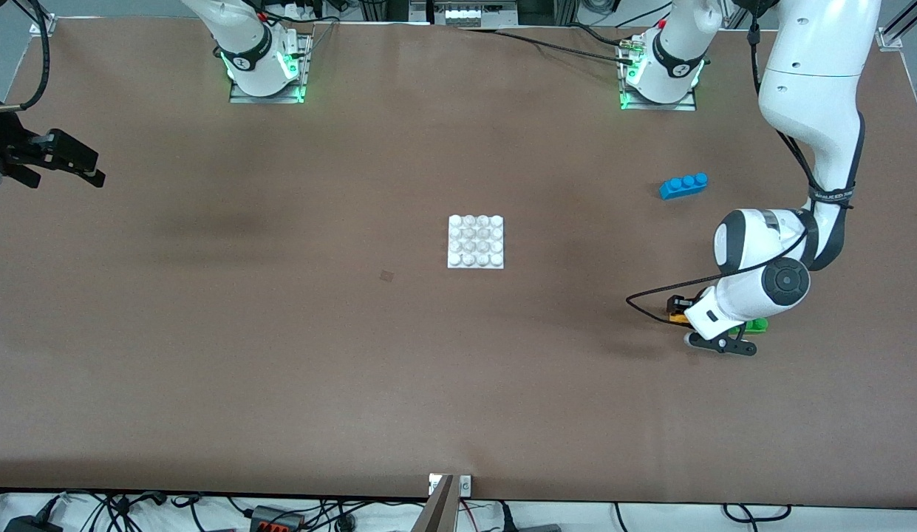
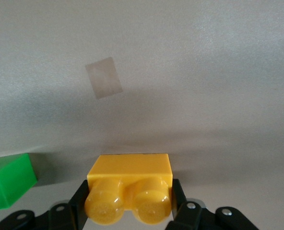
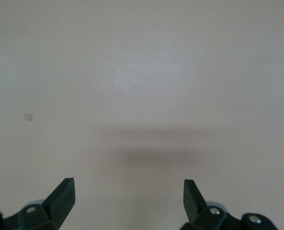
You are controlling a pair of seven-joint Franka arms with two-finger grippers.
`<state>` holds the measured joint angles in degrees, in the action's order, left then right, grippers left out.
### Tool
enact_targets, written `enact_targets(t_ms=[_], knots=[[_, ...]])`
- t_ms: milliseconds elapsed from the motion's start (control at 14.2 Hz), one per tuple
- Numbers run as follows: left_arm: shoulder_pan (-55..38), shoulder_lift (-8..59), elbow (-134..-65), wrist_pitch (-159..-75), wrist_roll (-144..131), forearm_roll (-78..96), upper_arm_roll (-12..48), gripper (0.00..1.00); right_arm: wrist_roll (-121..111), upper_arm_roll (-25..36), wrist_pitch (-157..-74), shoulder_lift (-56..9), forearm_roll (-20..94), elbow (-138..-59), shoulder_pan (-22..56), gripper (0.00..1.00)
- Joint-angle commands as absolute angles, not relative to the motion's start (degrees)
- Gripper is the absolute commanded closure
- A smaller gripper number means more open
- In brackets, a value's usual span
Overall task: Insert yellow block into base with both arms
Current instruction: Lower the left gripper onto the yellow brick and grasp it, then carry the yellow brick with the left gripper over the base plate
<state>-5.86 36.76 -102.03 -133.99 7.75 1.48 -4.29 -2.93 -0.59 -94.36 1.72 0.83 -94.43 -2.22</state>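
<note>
Brown matte tabletop [image 1: 281, 355] fills the scene, evenly lit, with soft shadows. Grey floor [image 1: 0, 44] shows at 10 o'clock. Metal frame struts [image 1: 898, 26] at 1 o'clock. Tangled cables [image 1: 118, 510] line the 6 o'clock edge.

- My left gripper [image 1: 680, 310] jaws are clamped on the yellow block [image 2: 129, 184]; the green brick [image 1: 756, 325] sits just beside it, crowding that flank.
- Bare desk [image 1: 281, 332] surrounds the base [image 1: 476, 241].
- The blue brick [image 1: 683, 185] stands at the base's two o'clock, well apart.
</note>
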Motion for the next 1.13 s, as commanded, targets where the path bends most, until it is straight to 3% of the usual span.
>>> enact_targets(t_ms=[0,353,707,1060], knots=[[-5.89,35.51,-102.66,-133.34,9.49,3.78,-4.22,0.49,-2.11,-0.53,-93.96,1.14,0.0,-93.16,-1.85,0.0],[-6.94,29.02,-102.57,-123.6,9.76,8.69,-3.17,0.49,2.8,-0.44,-93.87,0.7,0.79,-93.16,-1.94,0.0],[-8.26,24.53,-102.48,-118.92,-1.54,9.14,6.21,0.49,3.34,-0.44,-93.87,0.7,0.79,-93.16,-2.11,0.0],[-12.73,24.52,-102.13,-121.62,-22.03,8.35,15.55,0.49,3.43,-0.44,-93.87,0.7,0.79,-93.16,-2.02,0.0]])
